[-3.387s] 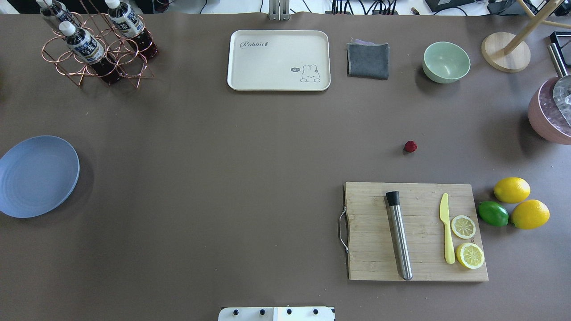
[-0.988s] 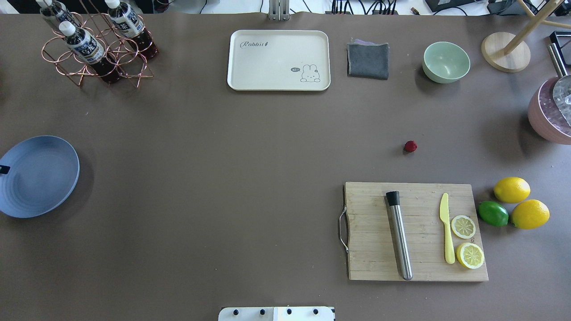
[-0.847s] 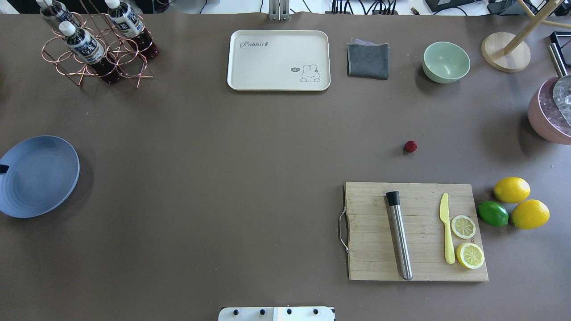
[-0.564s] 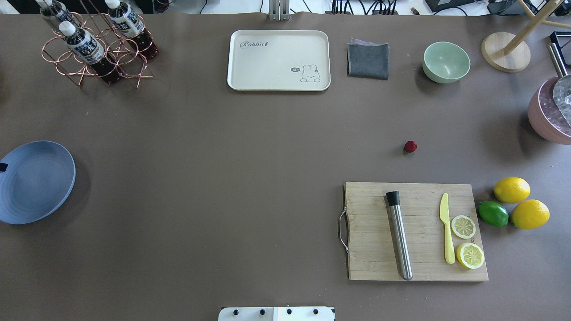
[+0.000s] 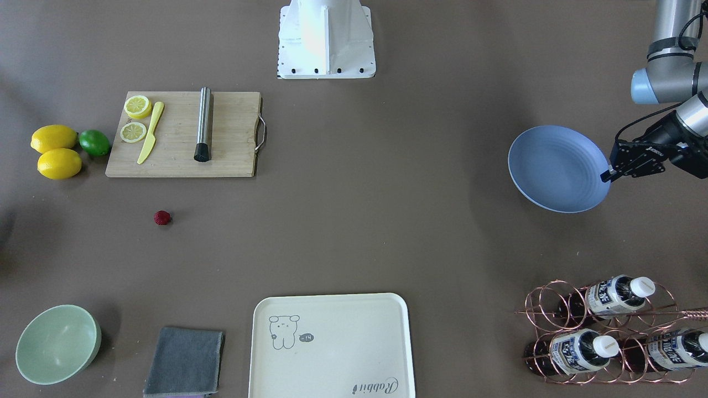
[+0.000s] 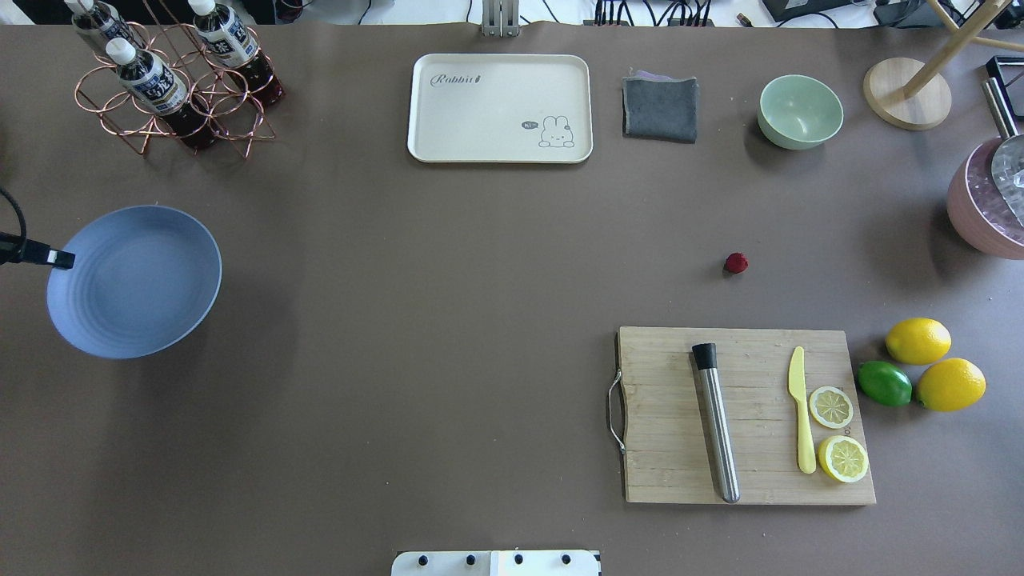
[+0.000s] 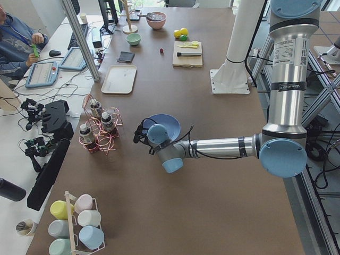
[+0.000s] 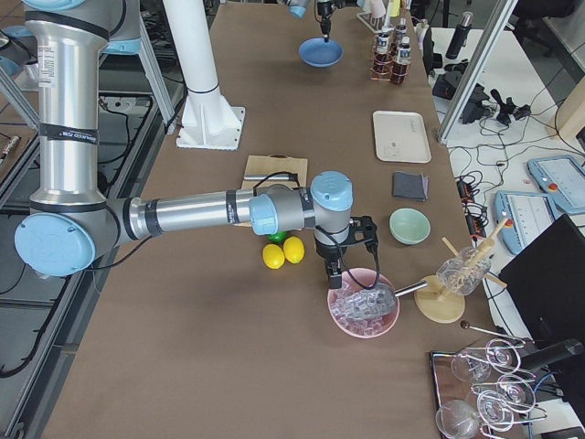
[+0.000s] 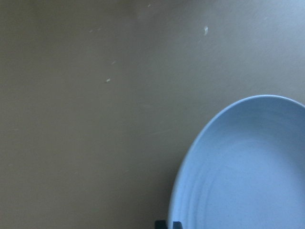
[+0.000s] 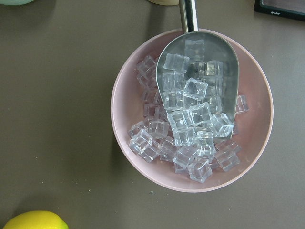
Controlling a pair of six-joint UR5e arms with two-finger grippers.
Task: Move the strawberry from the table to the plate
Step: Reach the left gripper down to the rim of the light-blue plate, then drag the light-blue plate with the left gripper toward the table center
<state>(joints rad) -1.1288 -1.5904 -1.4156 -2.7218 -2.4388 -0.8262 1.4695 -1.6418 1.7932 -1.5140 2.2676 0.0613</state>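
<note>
The strawberry (image 6: pixel 736 262) (image 5: pixel 162 217) lies alone on the brown table (image 6: pixel 448 304), just beyond the cutting board, and nothing touches it. Far to the left, the blue plate (image 6: pixel 136 280) (image 5: pixel 556 168) is pinched at its rim by my left gripper (image 6: pixel 58 258) (image 5: pixel 607 176), shut on it. The plate looks tilted and raised off the table. The left wrist view shows the plate (image 9: pixel 248 167) with nothing on it. My right gripper (image 8: pixel 335 277) shows only in the exterior right view, above the pink ice bowl (image 10: pixel 190 109); I cannot tell if it is open or shut.
A cutting board (image 6: pixel 664 448) holds a steel muddler, a yellow knife and lemon slices, with two lemons and a lime (image 6: pixel 884 382) beside it. At the far edge are a cream tray (image 6: pixel 480 120), a grey cloth (image 6: pixel 660 108), a green bowl (image 6: pixel 800 110) and a bottle rack (image 6: pixel 172 80).
My left gripper came in at the left edge and took the plate's rim. The plate has since moved right and farther onto the table and looks larger. The strawberry has not moved.
</note>
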